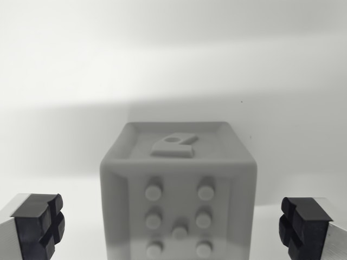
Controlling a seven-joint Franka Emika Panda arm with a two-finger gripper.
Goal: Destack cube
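A grey cube (pixel 178 189) fills the lower middle of the wrist view. Its top face carries a raised letter-like shape, and its near face shows several round studs. Only this one cube is visible; whatever lies under it is cut off by the frame's bottom edge. My gripper (pixel 173 230) is open, with one black-padded finger (pixel 38 225) at the wrist view's left and the other finger (pixel 303 227) at the right. The cube sits between the two fingers, with a clear gap on each side, touching neither.
A plain white surface (pixel 173 65) stretches behind the cube, with a soft shadow band across the middle. No other objects show.
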